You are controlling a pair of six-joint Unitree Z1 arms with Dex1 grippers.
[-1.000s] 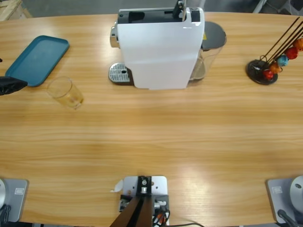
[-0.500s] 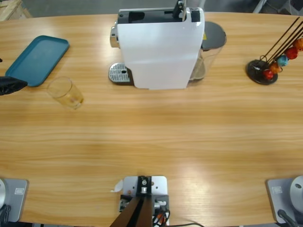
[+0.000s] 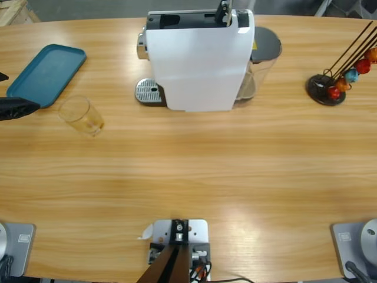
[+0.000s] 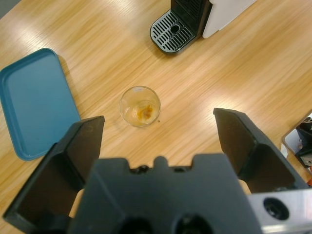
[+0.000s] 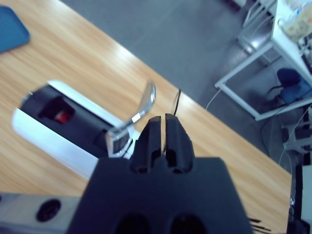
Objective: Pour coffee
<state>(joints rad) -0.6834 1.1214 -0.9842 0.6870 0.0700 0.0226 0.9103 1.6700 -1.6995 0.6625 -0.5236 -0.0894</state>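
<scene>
From my left wrist camera the glass (image 4: pixel 140 106) stands upright on the table (image 4: pixel 204 87) straight ahead at twelve o'clock of my left fingers (image 4: pixel 158 146), apart from them, with only a thin brown trace of coffee (image 4: pixel 144 112) at its bottom. Those fingers are spread wide and hold nothing. My right fingers (image 5: pixel 163 134) are closed together, empty, off to the right of the coffee machine (image 5: pixel 58 126), so the left arm is nearer the glass.

We can read no text, brand, number or sign anywhere: the white coffee machine (image 3: pixel 197 59), the teal tray (image 3: pixel 47 73), the glass (image 3: pixel 81 115) and the wooden table (image 3: pixel 188 171) show us no legible marking
</scene>
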